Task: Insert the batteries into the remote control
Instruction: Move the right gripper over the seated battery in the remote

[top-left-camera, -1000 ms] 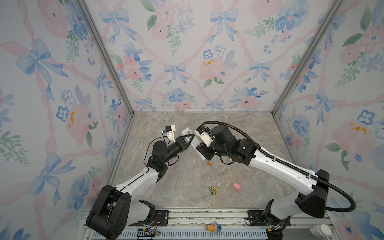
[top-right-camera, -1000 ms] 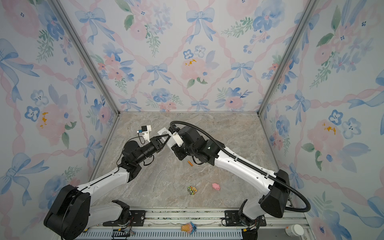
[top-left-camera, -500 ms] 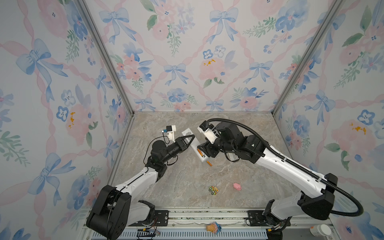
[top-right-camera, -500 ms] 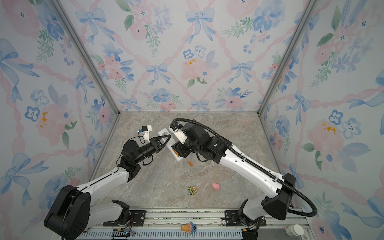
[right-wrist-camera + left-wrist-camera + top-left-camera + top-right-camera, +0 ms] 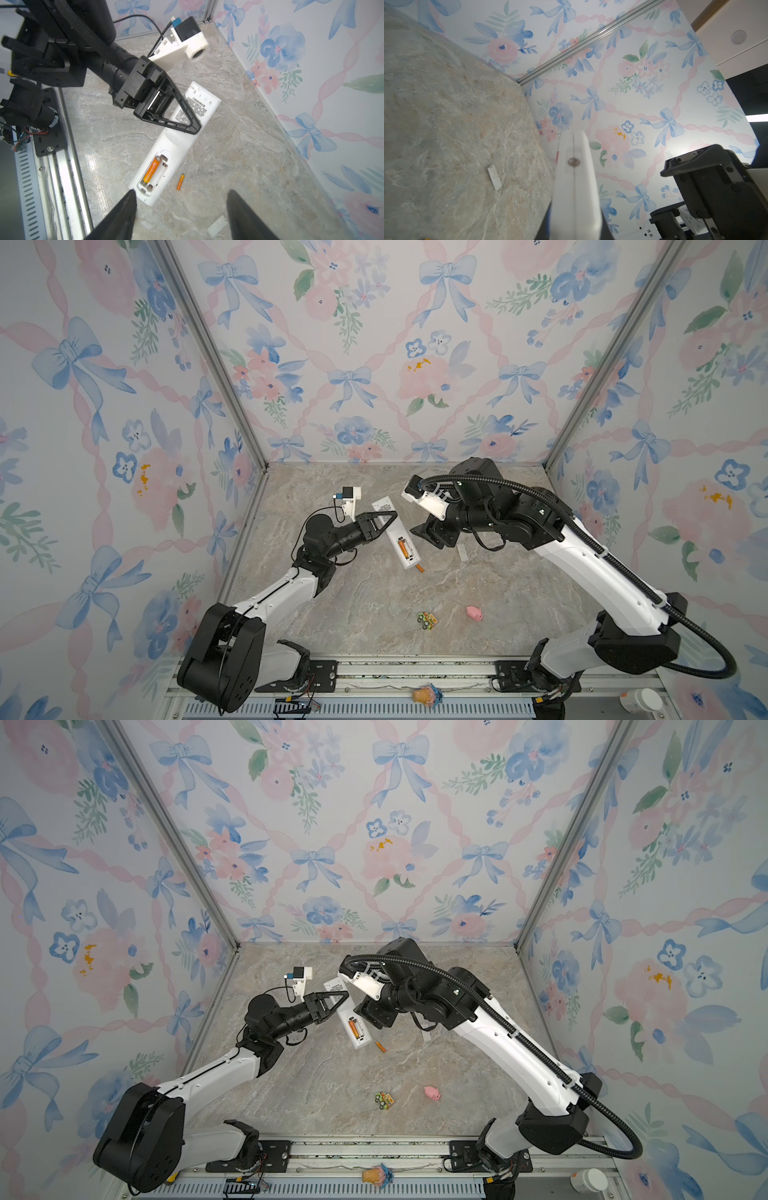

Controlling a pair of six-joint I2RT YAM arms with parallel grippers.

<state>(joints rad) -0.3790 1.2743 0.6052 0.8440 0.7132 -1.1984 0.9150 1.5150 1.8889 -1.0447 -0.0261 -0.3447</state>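
The white remote control (image 5: 394, 537) (image 5: 347, 1017) is held back-up above the marble table, its compartment open. One orange battery (image 5: 152, 169) (image 5: 402, 548) sits in the compartment. The other battery (image 5: 180, 182) (image 5: 419, 568) (image 5: 380, 1047) lies loose on the table below the remote's near end. My left gripper (image 5: 392, 515) (image 5: 197, 129) is closed on the remote's middle and holds it. My right gripper (image 5: 181, 193) (image 5: 430, 536) hangs open and empty above the table, just right of the remote's compartment end.
The small white cover piece (image 5: 217, 228) (image 5: 462, 552) (image 5: 494, 177) lies right of the remote, under the right arm. Nearer the front lie a pink pig toy (image 5: 473, 612) and a small toy car (image 5: 427, 620). Flowered walls close in three sides.
My right gripper has opened and drawn back to the right from the remote's compartment, where a battery now shows. The left arm has shifted a little to the right with the remote.
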